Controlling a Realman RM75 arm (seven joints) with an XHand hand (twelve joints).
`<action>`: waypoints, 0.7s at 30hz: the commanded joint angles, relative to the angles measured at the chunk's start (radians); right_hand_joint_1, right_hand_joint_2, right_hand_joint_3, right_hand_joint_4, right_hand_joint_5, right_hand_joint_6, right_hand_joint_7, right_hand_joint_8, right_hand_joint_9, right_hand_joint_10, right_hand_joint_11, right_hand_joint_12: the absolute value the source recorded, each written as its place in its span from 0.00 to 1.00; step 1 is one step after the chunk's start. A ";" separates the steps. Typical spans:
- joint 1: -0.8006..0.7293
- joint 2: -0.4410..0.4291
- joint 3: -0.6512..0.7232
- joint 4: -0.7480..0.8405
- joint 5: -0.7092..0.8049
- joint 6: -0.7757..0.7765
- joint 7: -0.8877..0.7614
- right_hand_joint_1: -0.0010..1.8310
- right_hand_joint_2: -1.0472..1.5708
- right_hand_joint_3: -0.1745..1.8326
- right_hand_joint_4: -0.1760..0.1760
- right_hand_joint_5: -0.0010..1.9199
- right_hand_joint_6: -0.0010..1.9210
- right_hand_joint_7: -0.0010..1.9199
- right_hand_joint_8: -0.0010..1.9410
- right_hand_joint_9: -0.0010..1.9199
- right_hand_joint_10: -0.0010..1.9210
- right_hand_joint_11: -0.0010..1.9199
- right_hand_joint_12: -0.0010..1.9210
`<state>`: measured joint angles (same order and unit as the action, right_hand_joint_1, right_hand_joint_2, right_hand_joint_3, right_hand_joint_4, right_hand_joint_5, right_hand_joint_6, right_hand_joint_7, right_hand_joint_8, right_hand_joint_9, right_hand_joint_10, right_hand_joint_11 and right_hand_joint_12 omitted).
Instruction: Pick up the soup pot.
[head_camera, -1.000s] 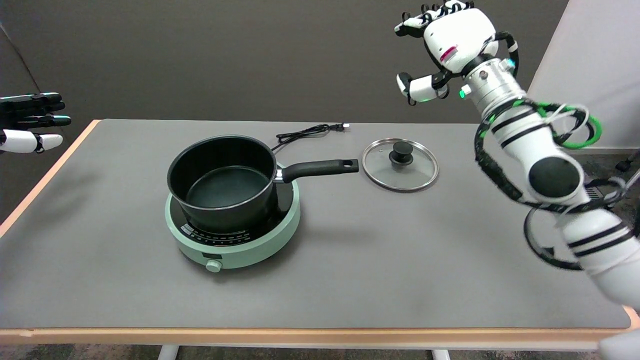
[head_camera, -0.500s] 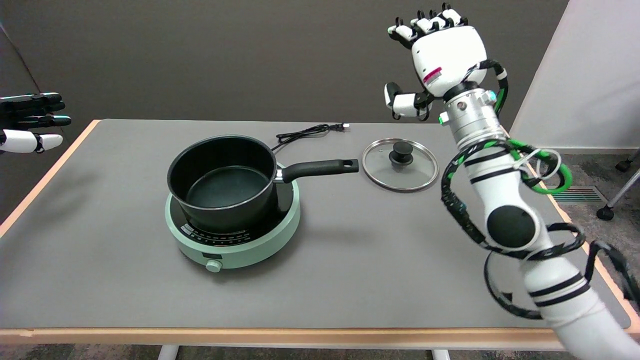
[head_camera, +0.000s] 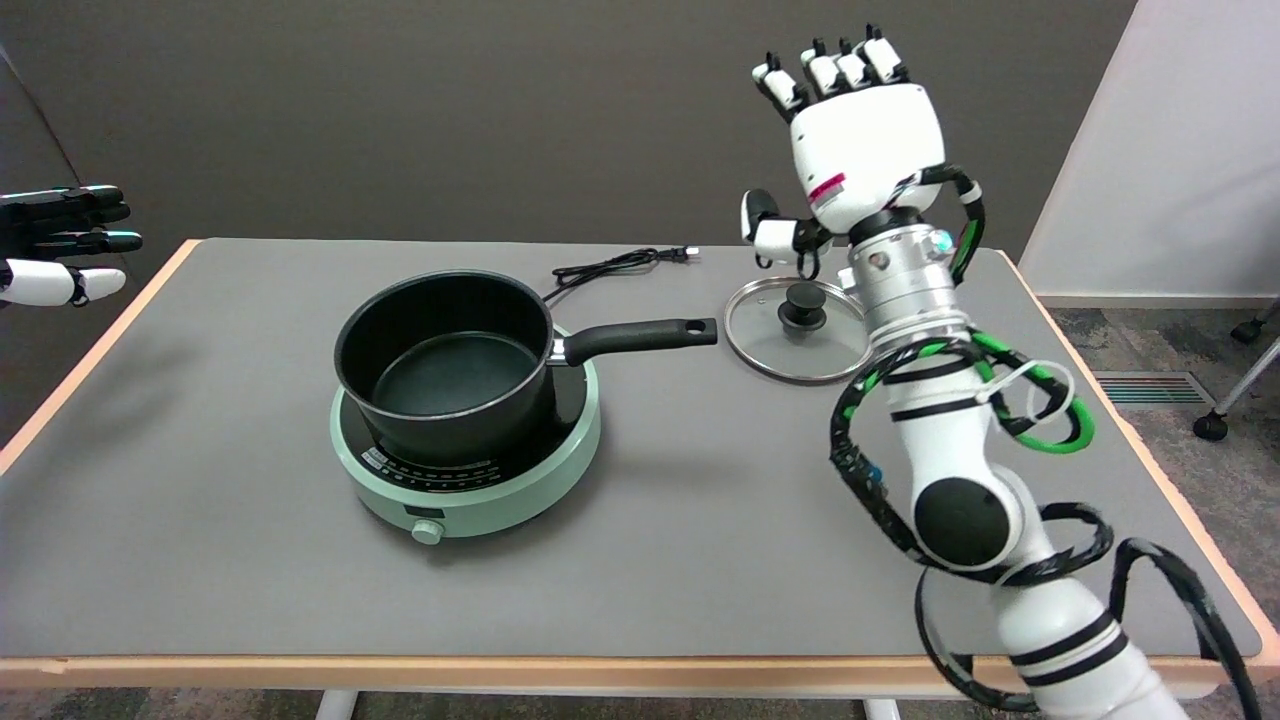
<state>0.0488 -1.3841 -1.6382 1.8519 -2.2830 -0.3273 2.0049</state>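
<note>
Right hand (head_camera: 860, 140) has swung left, now above the glass lid (head_camera: 800, 330), fingers spread, holding nothing. Soup pot (head_camera: 445, 360) sits on the green cooker (head_camera: 470, 480), left of the lid; its handle (head_camera: 640, 337) points right toward the lid, nearest that hand.

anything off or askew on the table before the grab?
Nothing stands out. The soup pot sits upright on the green cooktop, empty, handle pointing right. The glass lid lies flat on the table beside it, and the power cord lies loose behind, unplugged. The right hand is raised, holding nothing.
</note>
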 joint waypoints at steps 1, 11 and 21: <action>-0.058 -0.114 -0.141 0.020 -0.083 -0.104 -0.197 0.38 0.60 0.57 1.00 0.23 0.11 0.25 0.10 0.27 0.14 0.19 0.31; -0.058 -0.153 -0.147 0.028 -0.090 -0.124 -0.305 0.38 0.60 0.57 1.00 0.23 0.10 0.25 0.10 0.27 0.14 0.19 0.31; -0.079 -0.121 -0.147 0.022 -0.090 -0.168 -0.361 0.37 0.61 0.56 1.00 0.24 0.11 0.25 0.09 0.27 0.14 0.19 0.31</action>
<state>-0.0003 -1.4936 -1.7590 1.8684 -2.3548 -0.4320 1.7656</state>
